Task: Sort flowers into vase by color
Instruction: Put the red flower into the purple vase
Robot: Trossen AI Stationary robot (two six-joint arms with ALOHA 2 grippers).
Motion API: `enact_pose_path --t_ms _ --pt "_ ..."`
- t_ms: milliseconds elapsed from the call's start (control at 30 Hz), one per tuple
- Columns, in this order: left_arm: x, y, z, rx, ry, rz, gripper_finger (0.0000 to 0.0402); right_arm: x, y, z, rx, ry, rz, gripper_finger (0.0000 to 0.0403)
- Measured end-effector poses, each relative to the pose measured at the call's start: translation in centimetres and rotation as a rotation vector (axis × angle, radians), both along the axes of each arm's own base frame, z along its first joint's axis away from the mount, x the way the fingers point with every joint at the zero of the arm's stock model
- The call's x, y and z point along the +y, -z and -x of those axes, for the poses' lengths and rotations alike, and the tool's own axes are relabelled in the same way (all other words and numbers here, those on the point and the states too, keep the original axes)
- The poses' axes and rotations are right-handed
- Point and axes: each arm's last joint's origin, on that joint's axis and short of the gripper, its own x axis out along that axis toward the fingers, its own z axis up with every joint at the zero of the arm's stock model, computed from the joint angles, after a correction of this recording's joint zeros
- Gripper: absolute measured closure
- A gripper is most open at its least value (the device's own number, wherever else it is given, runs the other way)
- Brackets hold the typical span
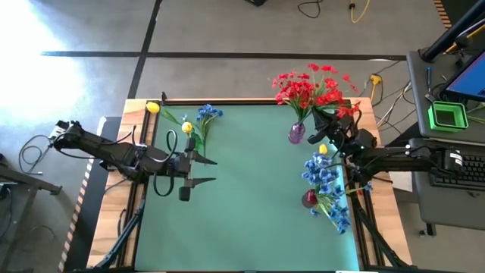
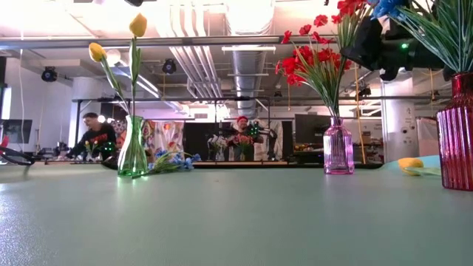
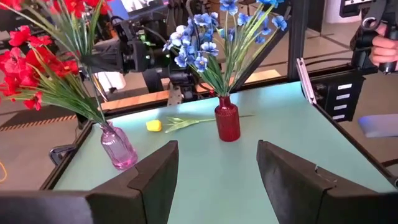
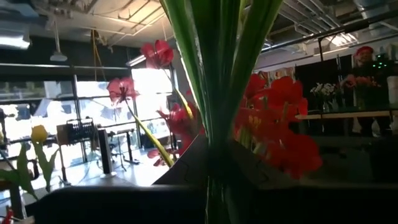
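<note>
Left gripper [image 1: 198, 171] hovers with jaws parted and empty just beside a green vase [image 2: 132, 157] holding two yellow tulips [image 2: 137, 25], blue blossoms [image 1: 209, 113] lying next to it. Rightward, a purple vase [image 1: 296, 133] holds red blooms [image 1: 311, 85]; a loose yellow tulip [image 1: 323, 149] lies behind the red vase [image 1: 310, 199] of blue flowers [image 1: 322, 173]. Right gripper [image 4: 214, 165] is clamped on green stems above the purple vase.

Green table mat [image 1: 250, 197] on a wooden table [image 1: 136, 114]; green box [image 1: 447, 116] on a side desk; two seated people [image 2: 94, 134] in the room behind
</note>
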Motion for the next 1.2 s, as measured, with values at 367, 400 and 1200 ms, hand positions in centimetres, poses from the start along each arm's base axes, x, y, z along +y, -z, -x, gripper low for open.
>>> enact_pose_path --t_ms 367,400,1200 --pt "-0.05 0.17 -0.16 0.01 0.0 -0.001 0.0196 -0.15 0.22 -0.38 0.133 0.034 0.046 0.038" --pt "-0.05 0.16 -0.14 0.009 0.0 -0.002 0.0196 -0.17 0.25 -0.45 0.147 0.035 0.046 0.038" --pt "0.16 -0.59 0.03 -0.006 -0.027 -0.119 0.0196 -0.26 0.66 -0.6 0.17 0.03 0.003 0.038"
